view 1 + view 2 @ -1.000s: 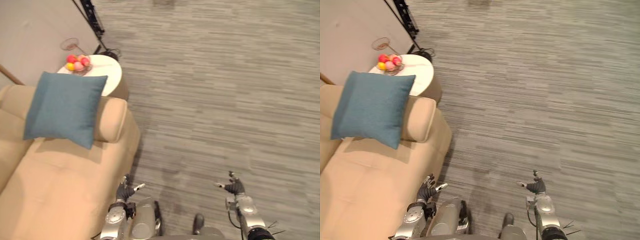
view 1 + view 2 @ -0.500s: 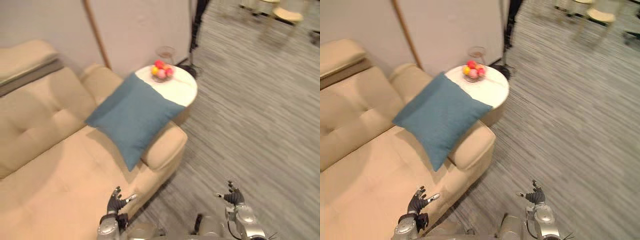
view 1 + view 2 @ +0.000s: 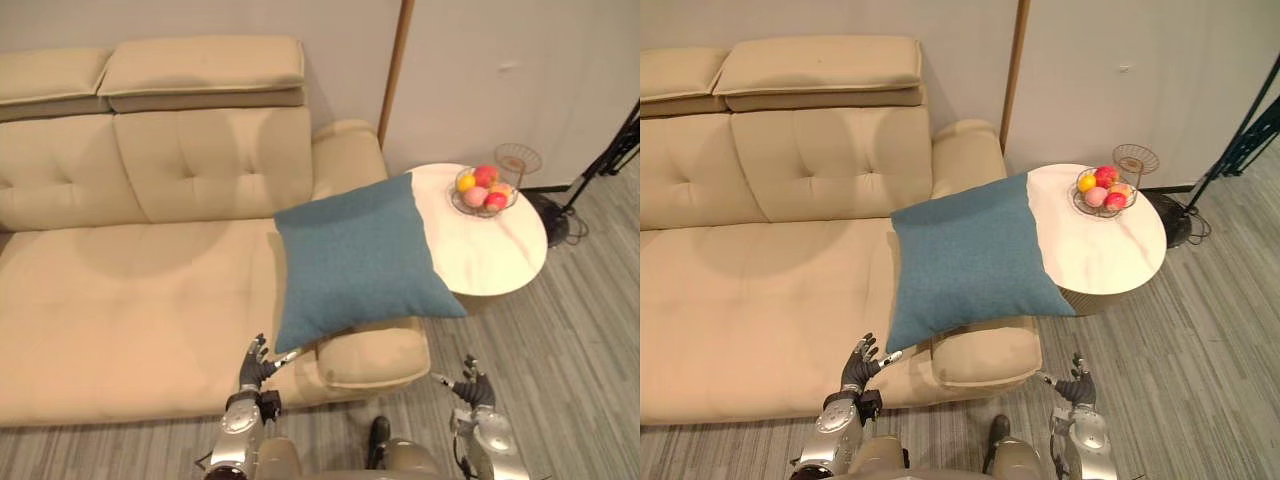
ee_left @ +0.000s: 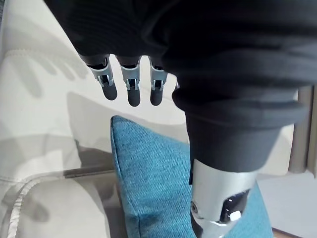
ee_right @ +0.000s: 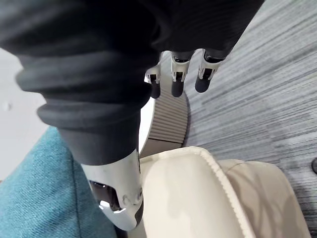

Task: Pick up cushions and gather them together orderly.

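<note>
Fingers [image 4: 133, 94] of left hand [image 3: 252, 368] straight, near blue cushion [image 3: 355, 260] corner.

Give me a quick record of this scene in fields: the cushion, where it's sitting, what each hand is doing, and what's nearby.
target: blue cushion, in neither hand
place: tilted over the sofa armrest, beside the round white side table
left: left hand open, empty, low in front of the sofa seat
right: right hand open, empty, above the floor near the armrest
on table: bowl of fruit
progress: cushion not yet picked up
</note>
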### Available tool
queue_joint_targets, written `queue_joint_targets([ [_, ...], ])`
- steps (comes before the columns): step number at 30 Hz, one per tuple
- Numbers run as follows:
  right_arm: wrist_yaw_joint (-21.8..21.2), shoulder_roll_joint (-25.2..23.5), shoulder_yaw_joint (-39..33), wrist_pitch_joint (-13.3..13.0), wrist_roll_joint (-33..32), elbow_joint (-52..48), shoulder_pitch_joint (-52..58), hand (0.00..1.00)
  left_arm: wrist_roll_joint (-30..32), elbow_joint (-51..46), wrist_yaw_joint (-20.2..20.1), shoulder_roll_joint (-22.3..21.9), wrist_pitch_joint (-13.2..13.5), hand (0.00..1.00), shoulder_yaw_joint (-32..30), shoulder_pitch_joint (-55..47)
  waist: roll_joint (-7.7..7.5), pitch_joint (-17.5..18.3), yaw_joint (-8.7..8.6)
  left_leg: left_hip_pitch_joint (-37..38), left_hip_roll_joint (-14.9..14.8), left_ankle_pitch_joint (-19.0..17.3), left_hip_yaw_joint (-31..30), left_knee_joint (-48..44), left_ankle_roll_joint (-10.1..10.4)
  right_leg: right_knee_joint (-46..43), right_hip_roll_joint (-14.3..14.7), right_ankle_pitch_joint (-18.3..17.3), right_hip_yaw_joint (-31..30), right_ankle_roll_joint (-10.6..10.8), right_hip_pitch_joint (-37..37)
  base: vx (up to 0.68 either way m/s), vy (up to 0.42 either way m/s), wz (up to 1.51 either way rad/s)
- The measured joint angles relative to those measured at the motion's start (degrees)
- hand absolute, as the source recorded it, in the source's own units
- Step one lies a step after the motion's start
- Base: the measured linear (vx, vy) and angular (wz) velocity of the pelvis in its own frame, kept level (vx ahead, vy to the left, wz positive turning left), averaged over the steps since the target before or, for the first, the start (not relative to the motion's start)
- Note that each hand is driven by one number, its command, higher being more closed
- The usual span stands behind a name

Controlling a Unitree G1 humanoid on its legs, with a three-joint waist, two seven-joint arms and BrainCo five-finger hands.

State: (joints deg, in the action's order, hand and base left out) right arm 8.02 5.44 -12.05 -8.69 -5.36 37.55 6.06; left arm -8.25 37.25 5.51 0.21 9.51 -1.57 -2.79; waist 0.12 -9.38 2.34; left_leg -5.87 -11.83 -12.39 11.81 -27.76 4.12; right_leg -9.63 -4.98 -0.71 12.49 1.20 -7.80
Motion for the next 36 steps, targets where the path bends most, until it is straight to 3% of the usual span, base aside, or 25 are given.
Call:
queue_joint_targets([
  [4, 0.8, -0.1, -2.4, 0.2, -1.0, -0.9, 0.0, 0.00, -0.2, -2.0, 0.8, 3.0, 0.0, 0.00, -0.2, -1.5, 0.01, 0.1, 0.13, 3.7, 1.7, -0.1, 2.3, 10.2, 0.3, 5.2, 1.0, 3.8, -1.8, 0.9, -0.1, -0.03, 0.038, 0.00],
  [11, 1.1, 5.3, -3.9, 0.2, 0.9, -12.5, -1.9, 0.00, -0.1, -5.0, 0.8, 7.3, 0.0, 0.00, -1.3, -2.1, -0.49, 0.3, -0.21, 4.0, 3.0, 0.1, 4.8, 14.4, 0.5, 11.4, 1.0, 9.2, -5.7, 1.3, -0.4, -0.11, 0.009, -0.25],
  [16, 1.1, 8.9, -3.0, 0.1, 1.4, -13.7, -6.5, 0.00, -0.5, -4.8, 0.8, 8.1, 0.0, 0.00, -1.3, 1.2, -1.01, 0.5, -0.49, 3.2, 3.4, 0.8, 5.4, 15.5, 1.2, 13.1, 1.2, 10.5, -6.5, 1.2, -1.6, -0.07, -0.047, -0.10],
  [18, 0.6, 11.2, 1.3, 0.1, 1.4, -13.5, -11.2, 0.00, -3.7, -2.1, 0.8, 9.3, 0.0, 0.00, -1.2, 5.2, -1.68, 0.2, -1.35, 1.2, 3.8, 1.7, 5.3, 15.8, 1.0, 13.4, 1.2, 11.2, -6.5, 1.0, -3.3, -0.04, -0.051, 0.00],
  [22, 0.4, 13.5, 7.0, 0.2, 1.2, -10.3, -20.2, 0.00, -7.8, 2.5, 0.9, 10.6, 0.0, 0.00, 0.2, 13.7, -2.53, -0.7, -1.45, -2.6, 3.6, 2.3, 4.4, 14.7, 1.1, 13.8, 1.2, 12.5, -6.1, 0.4, -6.1, -0.03, -0.045, 0.09],
  [30, 0.9, 16.1, 17.1, 0.6, -3.4, 1.1, -49.1, 0.00, -13.3, 12.9, 3.0, 13.9, 1.0, 0.00, 2.3, 39.9, -3.37, -9.3, -1.21, -14.1, 2.9, 2.3, 0.7, 7.0, 1.1, 13.5, 0.9, 15.6, -4.9, -0.6, -13.0, -0.10, 0.016, 0.18],
  [35, 2.2, 16.0, 21.6, 1.5, -7.7, 12.3, -64.0, 0.00, -16.6, 21.6, 3.7, 15.5, 0.9, 0.00, 7.5, 55.0, -3.55, -14.2, -1.34, -18.7, 2.8, 2.6, -0.7, 4.2, 0.6, 12.7, 0.8, 16.8, -4.6, -1.0, -16.1, -0.13, 0.009, 0.10],
  [36, 2.3, 15.9, 23.2, 1.8, -8.3, 15.0, -67.1, 0.00, -18.2, 24.0, 3.4, 15.4, 0.8, 1.00, 9.3, 58.5, -3.53, -14.4, -1.64, -20.5, 2.8, 2.7, -0.9, 3.6, 0.5, 12.7, 0.7, 17.1, -4.7, -0.9, -17.3, -0.16, 0.009, 0.00],
])
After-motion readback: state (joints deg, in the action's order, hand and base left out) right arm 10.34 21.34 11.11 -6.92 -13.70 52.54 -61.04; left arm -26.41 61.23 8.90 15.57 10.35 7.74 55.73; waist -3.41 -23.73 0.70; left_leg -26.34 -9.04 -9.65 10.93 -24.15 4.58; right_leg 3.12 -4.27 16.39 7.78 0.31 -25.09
